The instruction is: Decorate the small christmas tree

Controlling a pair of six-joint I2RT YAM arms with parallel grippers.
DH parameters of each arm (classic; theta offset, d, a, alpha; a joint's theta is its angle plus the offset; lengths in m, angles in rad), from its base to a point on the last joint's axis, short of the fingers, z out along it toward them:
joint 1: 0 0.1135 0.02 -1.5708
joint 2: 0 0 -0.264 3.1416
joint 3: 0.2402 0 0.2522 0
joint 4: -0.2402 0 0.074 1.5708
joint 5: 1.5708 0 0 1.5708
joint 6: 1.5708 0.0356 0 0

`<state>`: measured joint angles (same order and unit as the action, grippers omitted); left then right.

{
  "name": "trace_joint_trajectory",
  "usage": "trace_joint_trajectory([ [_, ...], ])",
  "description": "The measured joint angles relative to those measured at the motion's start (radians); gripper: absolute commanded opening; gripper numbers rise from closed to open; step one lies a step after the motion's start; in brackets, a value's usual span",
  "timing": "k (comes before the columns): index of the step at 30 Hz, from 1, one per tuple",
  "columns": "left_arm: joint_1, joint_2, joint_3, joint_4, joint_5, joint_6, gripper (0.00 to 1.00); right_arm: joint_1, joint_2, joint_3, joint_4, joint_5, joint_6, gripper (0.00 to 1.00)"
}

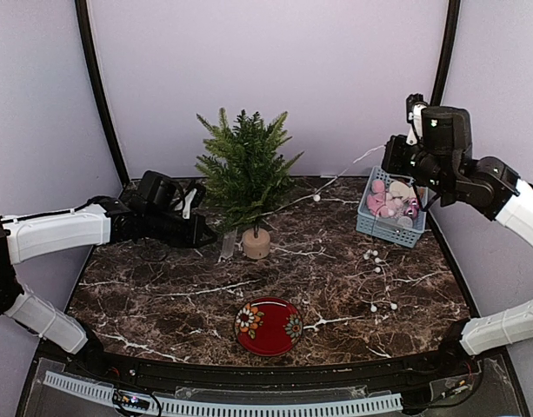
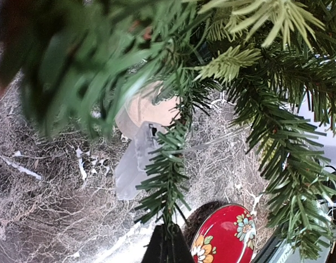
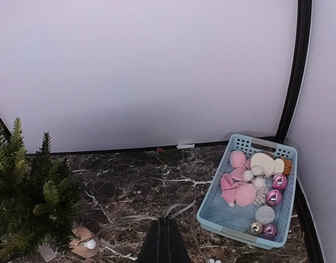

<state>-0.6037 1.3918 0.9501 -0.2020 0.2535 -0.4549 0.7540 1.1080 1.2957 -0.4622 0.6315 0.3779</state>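
Red floral plate (image 1: 268, 326) lies on the marble tabletop (image 1: 162, 304) in front of the small christmas tree (image 1: 244, 169). Right of the tree, a blue basket (image 3: 236, 233) holds pink, white and silver ornaments (image 3: 274, 197). Left hand (image 2: 168, 235), closed, sits under its branches; right hand (image 3: 163, 224), farther right, pinches a bead string (image 1: 316, 198).

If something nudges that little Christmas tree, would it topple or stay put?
It probably tips fairly easily: the small christmas tree is bushy and wide above a narrow wooden stump. Its needled branches likely bend rather than snap. The bead string running to the right gripper could tug it over.
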Motion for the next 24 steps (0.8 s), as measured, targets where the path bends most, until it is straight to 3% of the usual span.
trace_joint_trajectory([
  [14,0.024,0.006,0.011,-0.024,-0.002,0.063,0.0,-0.109,0.132,0.0,0.102,-0.1,-0.003,0.0],
  [24,0.127,0.059,0.092,-0.034,0.039,0.224,0.0,-0.116,0.195,-0.149,0.128,-0.202,0.035,0.0],
])
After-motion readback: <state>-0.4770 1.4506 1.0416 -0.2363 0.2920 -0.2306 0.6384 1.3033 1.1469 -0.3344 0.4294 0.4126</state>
